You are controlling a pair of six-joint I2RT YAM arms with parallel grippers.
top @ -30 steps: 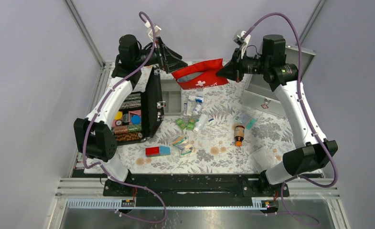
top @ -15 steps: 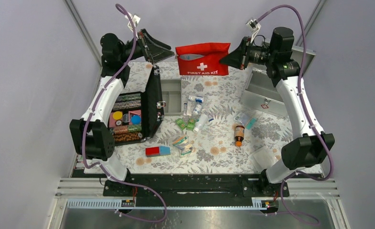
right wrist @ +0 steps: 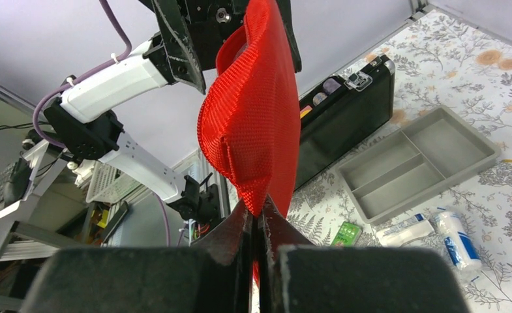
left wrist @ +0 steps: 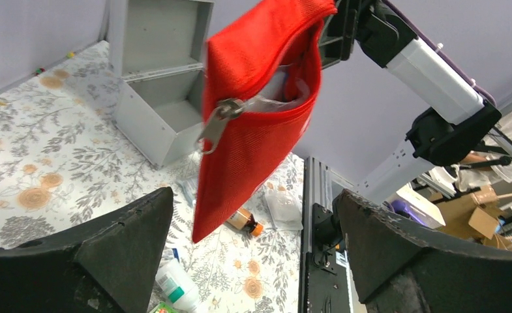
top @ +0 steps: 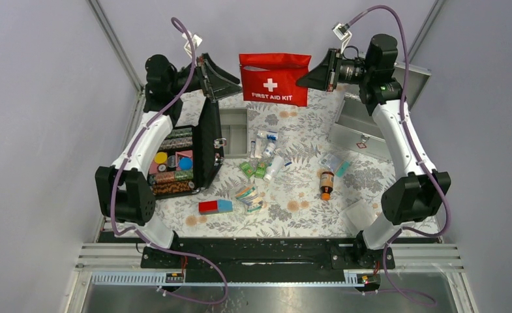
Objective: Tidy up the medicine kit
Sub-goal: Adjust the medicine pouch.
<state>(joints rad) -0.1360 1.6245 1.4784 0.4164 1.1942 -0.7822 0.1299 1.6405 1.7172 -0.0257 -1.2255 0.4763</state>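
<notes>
Since the view one second earlier, in which the first aid pouch (top: 272, 81) sat tilted and low behind the grey tray (top: 233, 130), the pouch has been raised and squared up. It is now carried upright, off the table, above and behind the tray, with its label legible. The right gripper (right wrist: 258, 218) is clamped on the pouch's right end and bears the whole weight. The left gripper (left wrist: 253, 202) has been spread wide and is held just short of the opposite end, touching nothing. The zipper pull (left wrist: 215, 125) dangles toward it, and the mouth appears partly unzipped, with pale contents glimpsed inside. The pouch is judged ready to be opened further or loaded. The loose medicines (top: 266, 153) remain unsorted right of and in front of the tray. Free air is noted over the tray. Room is limited by the back wall (top: 272, 26) behind it, the upright lid of the black case (top: 175, 163) just left, and the metal box (top: 364, 124) well to the right.
</notes>
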